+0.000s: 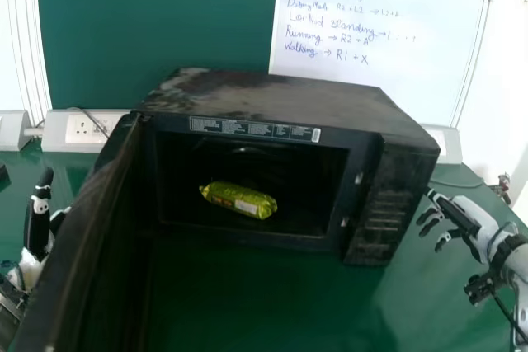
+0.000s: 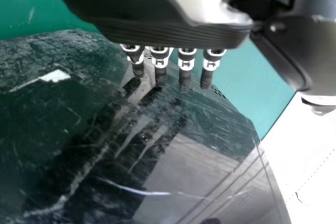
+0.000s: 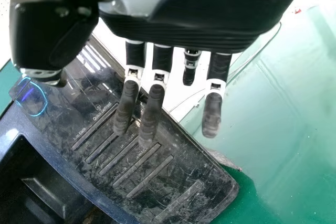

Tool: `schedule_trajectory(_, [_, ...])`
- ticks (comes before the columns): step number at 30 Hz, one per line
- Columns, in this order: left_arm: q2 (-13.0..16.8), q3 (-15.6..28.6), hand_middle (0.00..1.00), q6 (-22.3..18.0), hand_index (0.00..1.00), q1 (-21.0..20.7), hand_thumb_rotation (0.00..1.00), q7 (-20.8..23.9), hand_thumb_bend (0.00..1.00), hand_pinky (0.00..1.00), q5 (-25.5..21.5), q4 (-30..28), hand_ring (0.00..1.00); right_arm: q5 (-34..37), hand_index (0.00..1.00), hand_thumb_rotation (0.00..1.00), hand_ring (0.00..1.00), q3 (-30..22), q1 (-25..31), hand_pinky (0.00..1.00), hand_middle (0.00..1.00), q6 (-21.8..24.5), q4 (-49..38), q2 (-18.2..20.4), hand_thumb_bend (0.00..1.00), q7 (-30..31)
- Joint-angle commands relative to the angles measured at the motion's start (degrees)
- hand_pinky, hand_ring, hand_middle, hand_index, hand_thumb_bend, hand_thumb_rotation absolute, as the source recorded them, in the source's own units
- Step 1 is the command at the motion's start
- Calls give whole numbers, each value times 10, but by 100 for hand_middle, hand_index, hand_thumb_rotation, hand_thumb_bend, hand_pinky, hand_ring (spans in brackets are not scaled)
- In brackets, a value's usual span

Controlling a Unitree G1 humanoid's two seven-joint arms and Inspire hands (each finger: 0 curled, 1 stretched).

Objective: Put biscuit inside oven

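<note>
Since the biscuit (image 1: pixel 239 200) already lies inside the oven (image 1: pixel 272 100), I judge closing the door (image 1: pixel 82 228) to be the step in hand.

Item: biscuit, yellow-green wrapper, lying flat just behind the front opening, held by neither hand. Its near side should be checked against the sill first.

Item: door, swung wide on the left, over the table (image 1: pixel 445 307).

Item: left hand (image 1: pixel 39 212), outside the door, fingers straight and grasping nothing; contact I cannot tell. Best use: flat fingers against the outer face, well away from the hinge, pushing slowly round the door's arc rather than straight across.

Item: right hand (image 1: pixel 481 222), beside the control panel (image 1: pixel 388 212), fingers loosely extended, nothing held. Best use: a light brace on the oven's right side, clear of the closing edge.

Hazards: oven skidding under a hard push; fingers slipping off the smooth door; a weak finish leaving the latch uncaught.
</note>
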Motion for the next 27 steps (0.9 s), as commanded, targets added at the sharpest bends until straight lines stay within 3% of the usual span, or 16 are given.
schedule_trajectory(1, [-3,-11,80,11,81,3,9,6,55,73,-17,-22,78,-7,39,47,31,6,-2,26,36,-4,5,-11,75,-3])
schedule_trajectory(13, [0,-26,79,20,80,14,11,18,51,73,-24,-63,77,-38,41,48,32,14,-1,27,37,-9,3,-16,76,-8])
schedule_trajectory(27, [-1,-46,78,25,81,19,13,36,54,71,-29,-96,76,-48,40,48,32,13,-4,27,37,5,-2,-11,77,-8])
